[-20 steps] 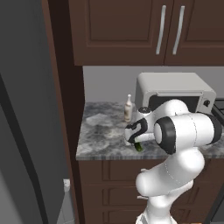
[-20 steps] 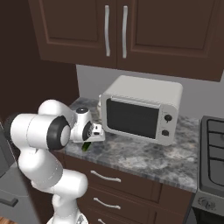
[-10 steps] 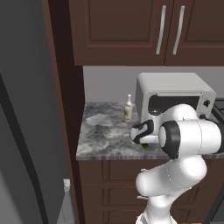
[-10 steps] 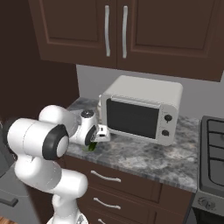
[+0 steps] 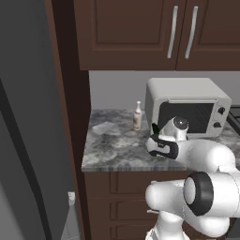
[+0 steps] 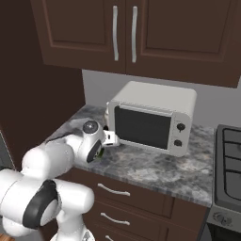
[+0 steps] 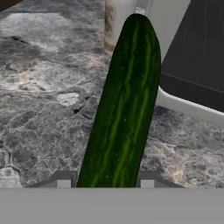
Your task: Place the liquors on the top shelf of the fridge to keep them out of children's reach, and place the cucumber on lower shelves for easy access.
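Cucumber (image 7: 124, 105) clamped between jaws, near end cut off, cream bottle (image 7: 117, 24) partly hidden behind.

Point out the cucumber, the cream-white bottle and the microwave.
cucumber (image 7: 124, 105): hand view, middle of its green body, between the finger tips.
cream-white bottle (image 5: 137, 117): left base view, its body, on the counter.
microwave (image 6: 143, 126): right base view, its dark door window.

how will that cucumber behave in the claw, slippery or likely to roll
The cucumber looks glossy and round, so it may slip or twist between the claw fingertips. It seems stiff, probably won't sag. Set on the counter, it could roll.
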### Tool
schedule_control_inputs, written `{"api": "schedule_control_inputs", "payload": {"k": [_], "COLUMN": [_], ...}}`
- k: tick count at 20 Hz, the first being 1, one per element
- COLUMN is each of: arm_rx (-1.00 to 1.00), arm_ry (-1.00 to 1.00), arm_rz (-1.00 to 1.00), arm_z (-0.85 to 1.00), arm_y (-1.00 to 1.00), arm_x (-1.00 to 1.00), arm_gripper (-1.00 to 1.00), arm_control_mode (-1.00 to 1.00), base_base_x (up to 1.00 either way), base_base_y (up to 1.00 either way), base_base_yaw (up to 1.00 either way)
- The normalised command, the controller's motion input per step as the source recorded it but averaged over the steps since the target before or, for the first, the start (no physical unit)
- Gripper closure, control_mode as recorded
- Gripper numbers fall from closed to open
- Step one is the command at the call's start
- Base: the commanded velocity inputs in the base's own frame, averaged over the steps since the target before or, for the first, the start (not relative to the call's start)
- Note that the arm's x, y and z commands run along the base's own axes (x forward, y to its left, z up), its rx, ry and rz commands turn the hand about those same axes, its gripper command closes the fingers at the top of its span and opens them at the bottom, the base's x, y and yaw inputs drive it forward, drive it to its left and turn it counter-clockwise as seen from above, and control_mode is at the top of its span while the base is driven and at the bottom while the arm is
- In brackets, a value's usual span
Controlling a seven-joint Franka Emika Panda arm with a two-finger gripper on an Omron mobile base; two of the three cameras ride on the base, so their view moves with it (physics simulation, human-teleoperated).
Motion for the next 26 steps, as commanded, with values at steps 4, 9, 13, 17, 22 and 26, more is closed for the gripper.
{"api": "schedule_control_inputs", "payload": {"k": [4,9,13,17,22,26], "arm_rx": [0.00,0.00,-0.02,-0.02,-0.01,-0.01], "arm_ry": [-0.21,-0.06,0.00,-0.01,-0.10,-0.11], "arm_rz": [0.00,0.00,0.00,0.00,0.02,0.03], "arm_z": [0.77,0.59,0.50,0.56,0.35,0.25], "arm_y": [0.00,0.00,0.00,0.00,0.00,0.06], "arm_x": [-0.31,-0.43,-0.54,-0.54,-0.56,-0.46], "arm_gripper": [1.00,1.00,1.00,1.00,1.00,1.00], "arm_control_mode": [-1.00,-1.00,-1.00,-1.00,-1.00,-1.00], "base_base_x": [0.00,0.00,0.00,0.00,0.00,0.00], "base_base_y": [0.00,0.00,0.00,0.00,0.00,0.00], "base_base_yaw": [0.00,0.00,0.00,0.00,0.00,0.00]}}
